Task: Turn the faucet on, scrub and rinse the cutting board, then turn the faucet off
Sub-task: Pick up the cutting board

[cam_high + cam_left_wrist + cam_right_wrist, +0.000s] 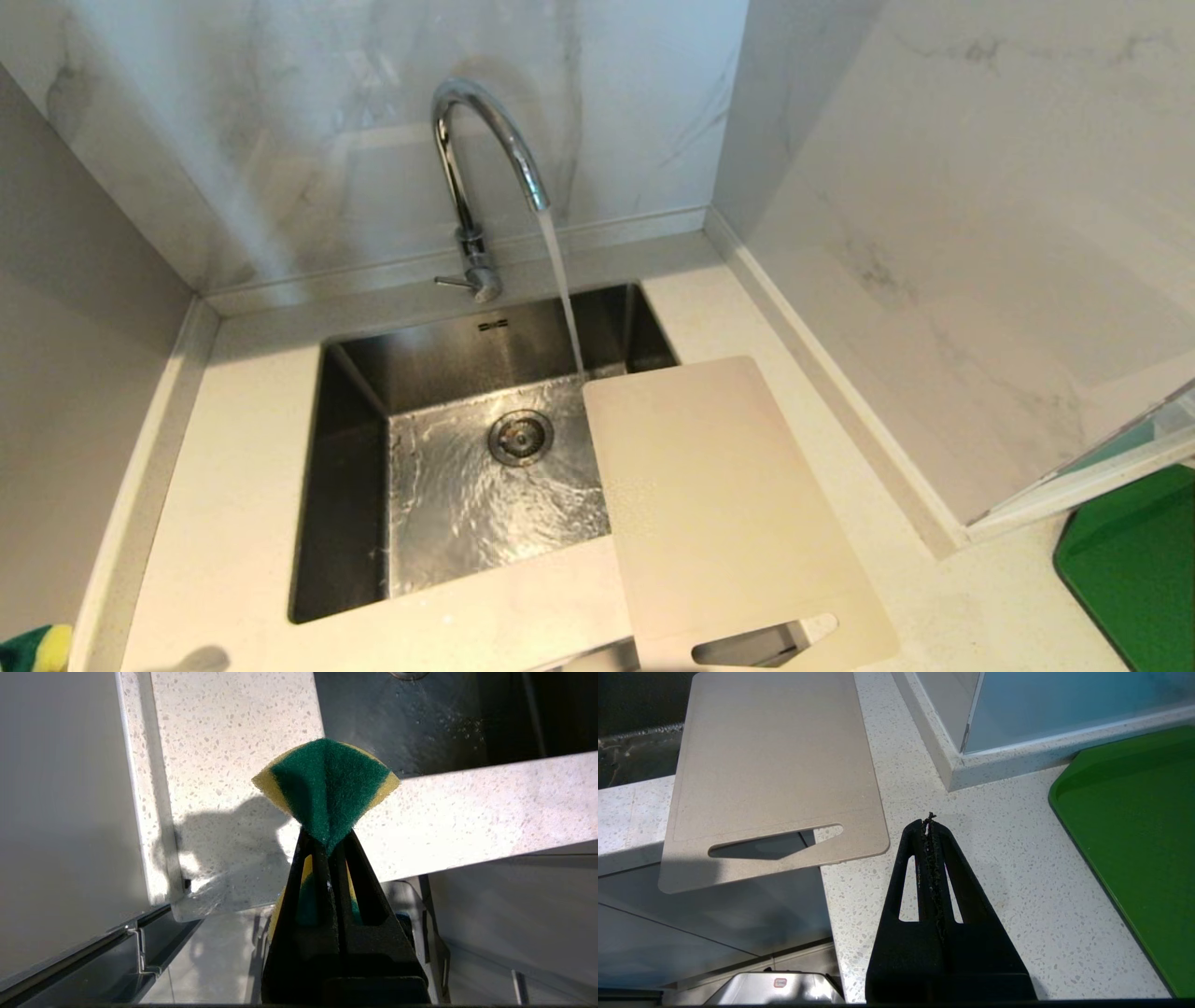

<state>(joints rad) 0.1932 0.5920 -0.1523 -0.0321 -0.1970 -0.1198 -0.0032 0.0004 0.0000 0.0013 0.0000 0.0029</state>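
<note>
The chrome faucet (476, 159) stands behind the sink (341, 485), and water streams from its spout into the basin. The off-white cutting board (719, 504) lies on the counter at the sink's right, one corner over the basin and its slot handle past the counter's front edge; it also shows as the cutting board (775, 765) in the right wrist view. My left gripper (327, 842) is shut on a green and yellow sponge (327, 788), above the counter's near left corner. That sponge (35, 648) peeks in at the head view's lower left. My right gripper (930, 822) is shut and empty over the counter, right of the board.
A dark green mat (1134, 565) lies on the counter at the far right, seen as the green mat (1134, 835) beside my right gripper. Marble walls close in behind and to the right of the sink. A glass panel (1064, 704) stands behind the mat.
</note>
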